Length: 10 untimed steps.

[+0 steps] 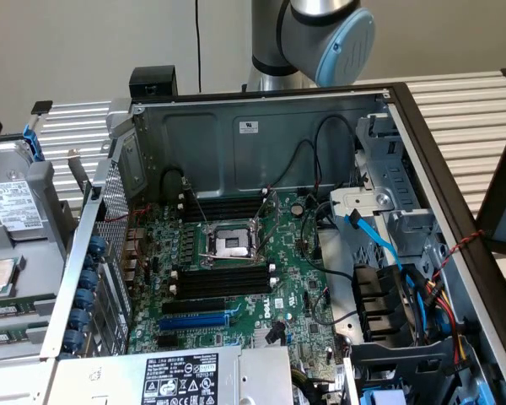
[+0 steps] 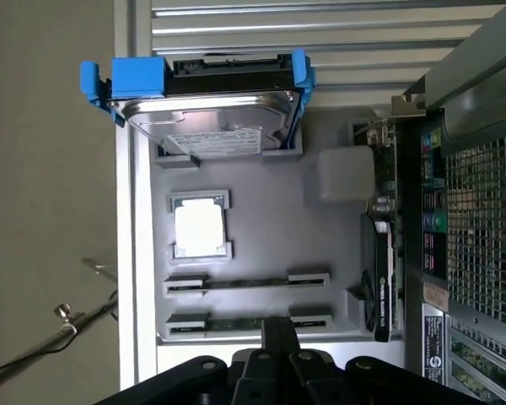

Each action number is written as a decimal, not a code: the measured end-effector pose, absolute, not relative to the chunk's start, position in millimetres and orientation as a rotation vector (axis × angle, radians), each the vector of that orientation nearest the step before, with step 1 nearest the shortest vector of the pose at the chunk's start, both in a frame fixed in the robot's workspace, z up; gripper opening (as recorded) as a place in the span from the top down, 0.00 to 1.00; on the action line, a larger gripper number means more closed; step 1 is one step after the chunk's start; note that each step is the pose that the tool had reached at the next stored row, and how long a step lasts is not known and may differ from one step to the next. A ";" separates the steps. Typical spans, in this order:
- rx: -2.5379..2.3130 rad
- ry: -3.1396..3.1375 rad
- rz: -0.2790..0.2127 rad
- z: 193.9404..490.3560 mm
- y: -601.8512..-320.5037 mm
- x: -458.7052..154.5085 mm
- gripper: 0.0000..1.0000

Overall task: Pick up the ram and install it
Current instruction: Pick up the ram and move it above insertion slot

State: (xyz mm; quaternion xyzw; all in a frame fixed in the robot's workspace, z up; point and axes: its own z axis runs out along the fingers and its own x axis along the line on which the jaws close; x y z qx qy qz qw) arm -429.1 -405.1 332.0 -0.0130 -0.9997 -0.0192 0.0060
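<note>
The ram [image 2: 228, 324] is a thin green stick standing on edge in a grey holder of the parts tray [image 2: 270, 211]. In the exterior view it shows as a green strip [image 1: 7, 337] at the left edge. A second thin stick [image 2: 244, 284] lies in the parallel holder beside it. My gripper [image 2: 278, 322] hangs well above the tray, over the ram's holder, fingers shut with nothing between them. The black memory slots [image 1: 223, 281] with white end clips lie on the motherboard, beside the processor socket [image 1: 230, 245].
The tray also carries a hard drive [image 2: 211, 101] in a blue caddy and a loose processor [image 2: 200, 228]. A dark card [image 2: 375, 278] stands at the tray's edge, against the open computer case [image 1: 261, 135]. Cables [image 1: 405, 278] crowd the case at the exterior view's right.
</note>
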 end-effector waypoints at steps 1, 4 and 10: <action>-0.012 -3.129 -0.060 332.0 -405.1 -429.1 0.90; 0.074 -3.127 -0.059 332.0 -405.1 -429.3 0.90; 0.242 -3.116 -0.058 331.1 -405.1 -429.3 0.90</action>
